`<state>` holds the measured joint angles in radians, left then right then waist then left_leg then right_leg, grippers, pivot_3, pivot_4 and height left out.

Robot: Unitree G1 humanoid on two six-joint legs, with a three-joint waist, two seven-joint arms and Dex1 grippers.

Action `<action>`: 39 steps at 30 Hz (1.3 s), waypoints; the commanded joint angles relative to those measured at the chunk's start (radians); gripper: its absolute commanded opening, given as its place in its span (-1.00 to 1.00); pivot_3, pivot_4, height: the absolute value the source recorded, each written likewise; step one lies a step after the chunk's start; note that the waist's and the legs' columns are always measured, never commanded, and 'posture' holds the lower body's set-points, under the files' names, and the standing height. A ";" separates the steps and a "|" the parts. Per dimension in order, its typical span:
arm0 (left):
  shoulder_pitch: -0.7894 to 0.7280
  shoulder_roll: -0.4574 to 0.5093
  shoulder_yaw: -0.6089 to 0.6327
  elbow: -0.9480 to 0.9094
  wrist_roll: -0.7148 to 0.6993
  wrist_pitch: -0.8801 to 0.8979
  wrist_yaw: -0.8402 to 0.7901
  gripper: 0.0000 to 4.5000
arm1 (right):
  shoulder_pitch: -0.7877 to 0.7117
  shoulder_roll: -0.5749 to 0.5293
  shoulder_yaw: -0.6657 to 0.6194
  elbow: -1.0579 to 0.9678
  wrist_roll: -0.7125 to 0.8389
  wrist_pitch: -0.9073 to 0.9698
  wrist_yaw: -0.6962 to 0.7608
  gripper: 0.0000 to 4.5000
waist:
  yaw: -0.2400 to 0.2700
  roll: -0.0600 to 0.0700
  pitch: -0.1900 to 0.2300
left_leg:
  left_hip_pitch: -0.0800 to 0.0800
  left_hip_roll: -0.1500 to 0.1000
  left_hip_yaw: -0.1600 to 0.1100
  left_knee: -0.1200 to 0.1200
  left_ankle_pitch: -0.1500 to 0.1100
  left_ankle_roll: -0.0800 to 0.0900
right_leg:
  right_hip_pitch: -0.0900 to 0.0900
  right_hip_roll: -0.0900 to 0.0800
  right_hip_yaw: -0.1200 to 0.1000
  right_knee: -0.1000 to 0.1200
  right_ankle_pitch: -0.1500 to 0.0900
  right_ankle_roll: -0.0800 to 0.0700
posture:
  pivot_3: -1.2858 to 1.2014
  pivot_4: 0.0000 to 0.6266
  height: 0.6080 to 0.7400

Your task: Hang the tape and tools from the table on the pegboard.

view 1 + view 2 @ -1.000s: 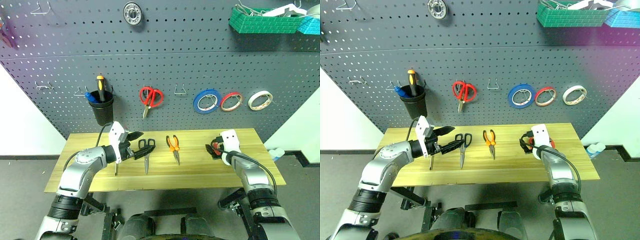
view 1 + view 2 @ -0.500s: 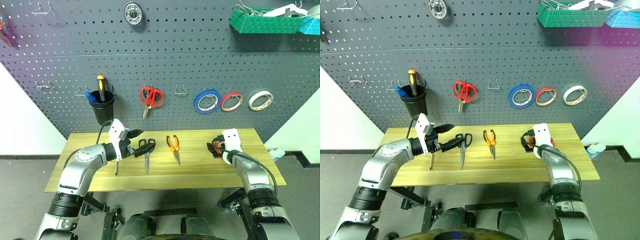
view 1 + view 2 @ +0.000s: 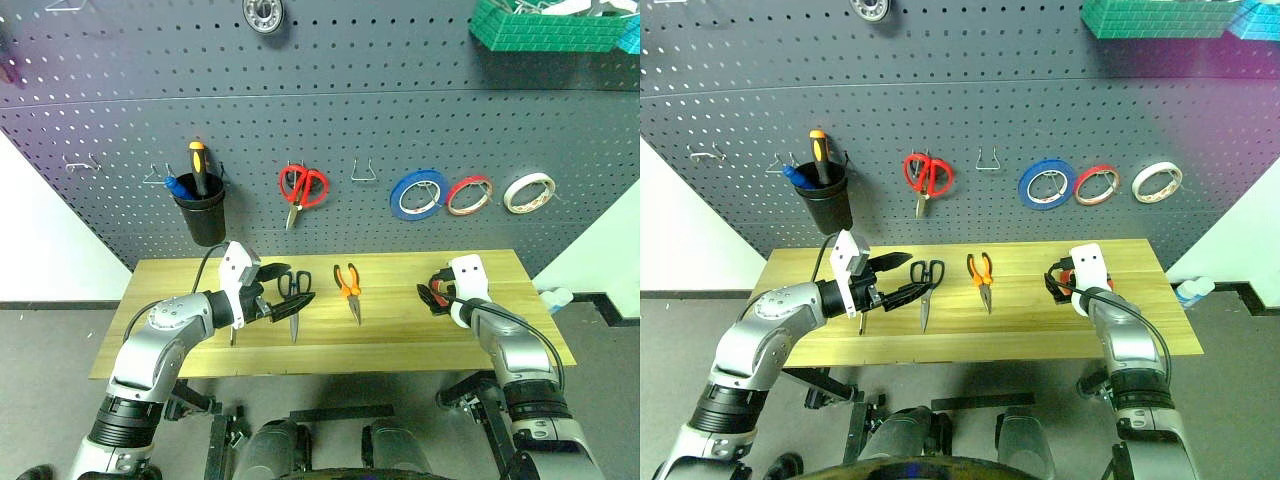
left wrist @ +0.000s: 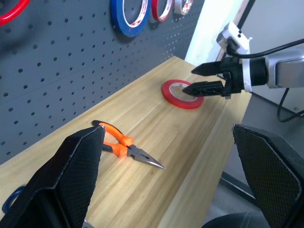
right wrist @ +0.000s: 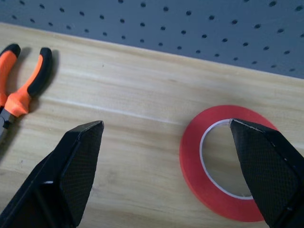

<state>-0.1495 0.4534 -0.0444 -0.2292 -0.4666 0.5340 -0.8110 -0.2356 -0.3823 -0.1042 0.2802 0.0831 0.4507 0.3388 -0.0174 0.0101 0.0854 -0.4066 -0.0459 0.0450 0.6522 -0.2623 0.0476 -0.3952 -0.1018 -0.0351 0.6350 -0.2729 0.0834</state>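
Behind the counter [image 3: 400, 335] we note the pegboard [image 3: 400, 140]; the tape [image 5: 223, 164], flat at the counter's right end, is half hidden by the wide-open right gripper [image 3: 432, 297], left gripper [image 3: 285, 292] likewise spread, empty.

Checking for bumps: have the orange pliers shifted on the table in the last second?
No. The orange pliers lie just right of the black scissors on the table, as before.

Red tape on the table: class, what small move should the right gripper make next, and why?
Probably ease the right gripper down and close on the red tape's wall. The tape lies flat on the table, unheld; the open fingers hover just above it, one over its hole.
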 commanded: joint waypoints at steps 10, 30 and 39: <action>0.024 0.025 0.019 -0.101 -0.037 0.044 0.020 0.99 | -0.036 -0.062 -0.002 0.031 -0.011 0.000 0.018 0.97 | -0.001 -0.004 0.053 | -0.001 0.000 0.000 -0.001 0.000 0.000 | -0.001 0.000 0.000 -0.001 0.000 0.000 | 0.01 -0.43 1.00; 0.090 0.046 0.051 -0.186 -0.065 0.082 0.062 0.99 | -0.199 -0.073 0.029 0.310 -0.044 -0.035 0.055 0.97 | 0.002 -0.008 0.095 | -0.002 0.000 0.000 -0.003 0.000 0.000 | -0.002 0.000 0.000 -0.003 0.000 0.000 | 0.05 -0.37 1.00; 0.109 0.048 0.054 -0.207 -0.080 0.091 0.081 0.99 | -0.230 -0.069 0.021 0.365 -0.030 -0.024 0.074 0.97 | 0.004 -0.008 0.100 | -0.002 0.000 0.000 -0.004 0.000 0.000 | -0.002 0.000 -0.001 -0.004 0.000 0.000 | 0.06 -0.36 1.00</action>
<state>-0.0445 0.4931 -0.0119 -0.3973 -0.5319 0.6273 -0.7339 -0.4478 -0.4450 -0.0721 0.6433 0.0446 0.4307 0.4079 -0.0134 0.0021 0.1851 -0.4090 -0.0456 0.0453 0.6485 -0.2623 0.0474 -0.3973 -0.1021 -0.0358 0.6307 -0.2726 0.0839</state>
